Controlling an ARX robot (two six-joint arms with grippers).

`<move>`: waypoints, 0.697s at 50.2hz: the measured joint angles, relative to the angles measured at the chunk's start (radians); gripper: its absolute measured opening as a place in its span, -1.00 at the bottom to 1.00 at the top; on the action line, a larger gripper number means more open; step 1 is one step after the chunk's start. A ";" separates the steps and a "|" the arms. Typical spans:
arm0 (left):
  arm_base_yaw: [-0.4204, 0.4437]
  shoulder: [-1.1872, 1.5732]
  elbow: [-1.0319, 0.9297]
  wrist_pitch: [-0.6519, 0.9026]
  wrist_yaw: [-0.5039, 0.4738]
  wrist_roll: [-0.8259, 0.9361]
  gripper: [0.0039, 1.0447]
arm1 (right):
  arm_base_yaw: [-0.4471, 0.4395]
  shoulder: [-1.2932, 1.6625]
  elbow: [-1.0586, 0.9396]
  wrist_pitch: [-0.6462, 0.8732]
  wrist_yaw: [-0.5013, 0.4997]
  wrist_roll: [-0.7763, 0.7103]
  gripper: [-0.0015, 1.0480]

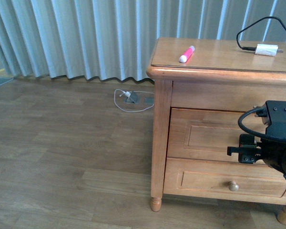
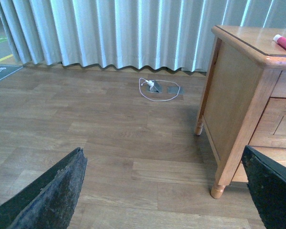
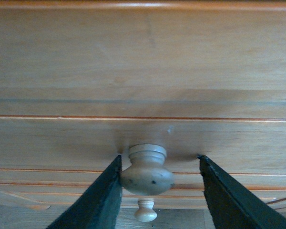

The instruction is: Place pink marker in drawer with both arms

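Note:
The pink marker (image 1: 187,54) lies on top of the wooden nightstand (image 1: 219,55), white cap toward the front; its end also shows in the left wrist view (image 2: 284,43). The upper drawer (image 1: 205,136) is closed. My right gripper (image 3: 159,160) is open with its fingers on either side of the drawer's round pale knob (image 3: 147,174); one finger (image 3: 102,195) touches the knob, the other stands apart. In the front view the right arm (image 1: 271,138) hides that knob. My left gripper (image 2: 164,191) is open and empty, held back out of the front view, facing the floor and the nightstand's left side.
A lower drawer with its own knob (image 1: 234,186) sits beneath. A white plug on a black cable (image 1: 267,49) lies on the nightstand's back right. A white cord and floor socket (image 1: 132,98) lie near pale curtains (image 1: 86,33). Wooden floor spreads left.

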 joint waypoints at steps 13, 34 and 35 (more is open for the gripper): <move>0.000 0.000 0.000 0.000 0.000 0.000 0.89 | 0.006 -0.001 -0.016 0.019 -0.015 -0.005 -0.56; 0.000 0.000 0.000 0.000 0.000 0.000 0.89 | -0.048 -0.165 -0.370 0.164 -0.134 0.039 -0.56; 0.000 0.000 0.000 0.000 0.000 0.000 0.89 | -0.054 -0.173 -0.393 0.176 -0.146 0.038 -0.56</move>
